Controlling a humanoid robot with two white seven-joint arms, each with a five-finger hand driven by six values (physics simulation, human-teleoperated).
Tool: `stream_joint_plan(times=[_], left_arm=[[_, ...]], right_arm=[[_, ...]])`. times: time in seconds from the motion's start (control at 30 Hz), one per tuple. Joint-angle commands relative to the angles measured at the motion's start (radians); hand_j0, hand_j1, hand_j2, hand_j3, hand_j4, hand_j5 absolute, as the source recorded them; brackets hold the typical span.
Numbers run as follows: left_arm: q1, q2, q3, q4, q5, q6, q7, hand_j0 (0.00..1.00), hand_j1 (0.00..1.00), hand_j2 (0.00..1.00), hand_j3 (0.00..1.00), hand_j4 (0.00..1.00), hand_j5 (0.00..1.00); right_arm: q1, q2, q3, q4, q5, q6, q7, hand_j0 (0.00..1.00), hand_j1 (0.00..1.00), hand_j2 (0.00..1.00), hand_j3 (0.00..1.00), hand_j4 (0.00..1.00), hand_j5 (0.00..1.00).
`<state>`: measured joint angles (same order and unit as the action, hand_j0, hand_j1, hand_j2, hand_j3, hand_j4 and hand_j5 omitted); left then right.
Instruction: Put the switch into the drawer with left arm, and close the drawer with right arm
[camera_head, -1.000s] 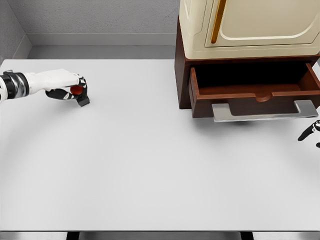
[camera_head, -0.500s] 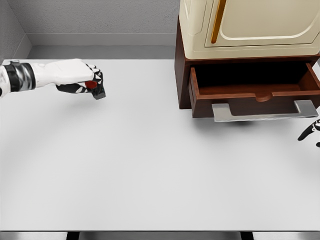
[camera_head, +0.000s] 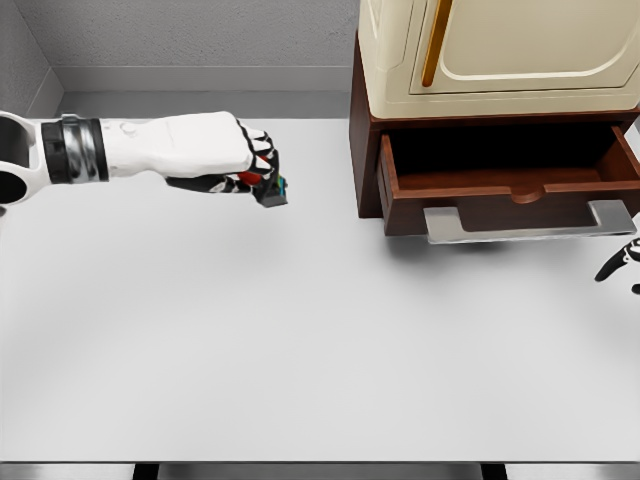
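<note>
My left hand (camera_head: 255, 172) is shut on the switch (camera_head: 268, 188), a small dark block with a red button, held above the white table (camera_head: 300, 340) left of the cabinet. The brown drawer (camera_head: 510, 185) stands pulled open at the base of the cream cabinet (camera_head: 500, 50), with a grey handle (camera_head: 530, 222) on its front. Its inside looks dark and holds nothing I can see. Only the black fingertips of my right hand (camera_head: 622, 262) show at the right edge, below the drawer's right end, relaxed and holding nothing.
The cabinet's brown base (camera_head: 362, 150) rises between my left hand and the drawer opening. A grey wall (camera_head: 180, 40) runs behind the table. The table's front edge lies along the bottom of the view.
My left arm has lifted the switch and carried it rightward toward the cabinet, from the table's far left to near its middle. The right hand and the drawer have not moved.
</note>
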<state>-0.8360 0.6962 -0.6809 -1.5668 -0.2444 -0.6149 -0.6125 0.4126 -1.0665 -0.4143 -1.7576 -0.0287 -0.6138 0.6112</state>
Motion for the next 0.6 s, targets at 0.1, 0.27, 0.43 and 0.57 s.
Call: stream_joint_plan(times=[0.1,0.27,0.43,0.57], left_arm=[[-0.04,-0.043,-0.003,-0.006,0.062,0.004,0.002,0.35,0.35,0.35,0.35,0.35,0.35],[-0.107,-0.103,-0.048,-0.006,0.063,0.004,0.002,0.35,0.35,0.35,0.35,0.35,0.35],[-0.164,-0.17,-0.075,0.001,0.076,0.004,0.002,0.35,0.35,0.35,0.35,0.35,0.35],[-0.224,-0.245,-0.101,0.037,0.073,0.004,0.002,0.35,0.35,0.35,0.35,0.35,0.35]], right_arm=[[0.0,-0.001,0.0,0.0,-0.007,0.003,0.0,0.59,0.59,0.59,0.59,0.59,0.59],[0.0,-0.001,0.0,0.0,-0.007,0.003,0.0,0.59,0.59,0.59,0.59,0.59,0.59],[0.0,-0.001,0.0,0.0,-0.007,0.003,0.0,0.55,0.55,0.55,0.55,0.55,0.55],[0.0,-0.001,0.0,0.0,-0.008,0.003,0.0,0.51,0.51,0.51,0.51,0.51,0.51]])
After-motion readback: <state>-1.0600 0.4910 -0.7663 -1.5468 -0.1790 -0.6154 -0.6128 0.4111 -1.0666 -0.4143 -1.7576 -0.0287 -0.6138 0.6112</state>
